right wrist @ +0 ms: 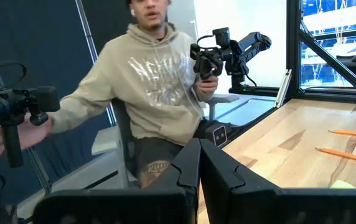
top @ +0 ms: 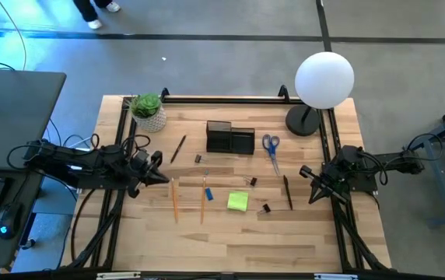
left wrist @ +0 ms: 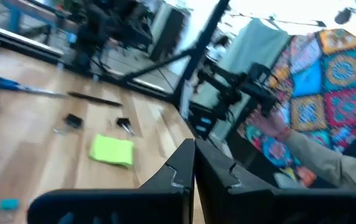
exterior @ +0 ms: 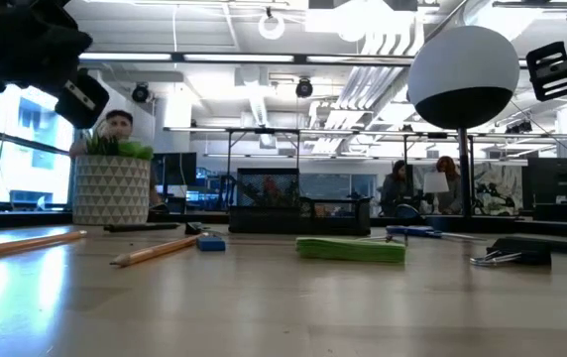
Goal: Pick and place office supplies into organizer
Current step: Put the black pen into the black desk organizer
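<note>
The black organizer [top: 229,138] stands toward the table's far side, with the blue-handled scissors [top: 271,149] lying to its right. The yellow-green sticky pad [top: 237,201] lies flat mid-table, between two orange pencils [top: 173,198] [top: 203,204] and a dark pen [top: 288,191]. A small blue piece [top: 207,194], another dark pen [top: 178,148] and black binder clips [top: 252,181] [top: 265,208] lie around them. My left gripper [top: 164,178] hovers shut at the left side, just left of the orange pencils [left wrist: 195,167]. My right gripper [top: 310,185] hovers shut right of the dark pen [right wrist: 200,163].
A potted plant [top: 148,111] stands at the far left corner and a globe lamp [top: 324,80] at the far right. Black rails [top: 121,148] run along the table's sides. A person in a beige hoodie [right wrist: 156,81] sits beyond the table's near side, holding control handles.
</note>
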### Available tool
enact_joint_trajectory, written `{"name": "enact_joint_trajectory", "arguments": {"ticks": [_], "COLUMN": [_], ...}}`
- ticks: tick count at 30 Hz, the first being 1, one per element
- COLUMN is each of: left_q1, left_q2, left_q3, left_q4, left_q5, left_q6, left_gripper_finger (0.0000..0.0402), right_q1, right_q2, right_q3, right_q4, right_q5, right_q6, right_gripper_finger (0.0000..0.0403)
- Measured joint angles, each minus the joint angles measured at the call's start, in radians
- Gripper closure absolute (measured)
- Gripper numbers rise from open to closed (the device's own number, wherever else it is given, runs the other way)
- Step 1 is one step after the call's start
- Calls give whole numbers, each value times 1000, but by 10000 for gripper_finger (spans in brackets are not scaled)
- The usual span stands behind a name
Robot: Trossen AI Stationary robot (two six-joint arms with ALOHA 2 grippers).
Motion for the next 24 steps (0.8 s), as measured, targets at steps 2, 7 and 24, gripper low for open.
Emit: {"name": "enact_joint_trajectory", "arguments": {"ticks": [2,7,24], "left_q1": [0,0,0], "left_q2": [0,0,1], "left_q3": [0,0,-1], "left_q4": [-2,-3,43], "left_q5": [-33,-120,-321], "left_q6": [0,3,49], "left_gripper_finger": [401,401,401], "right_q1": [0,0,2], "right_q2": [0,0,0], "right_q3": [0,0,-1], "right_q4": [0,2,304], "right_q5": [0,38,169], "right_q6": [-3,-190,-363], "right_gripper_finger": [402,402,402]}}
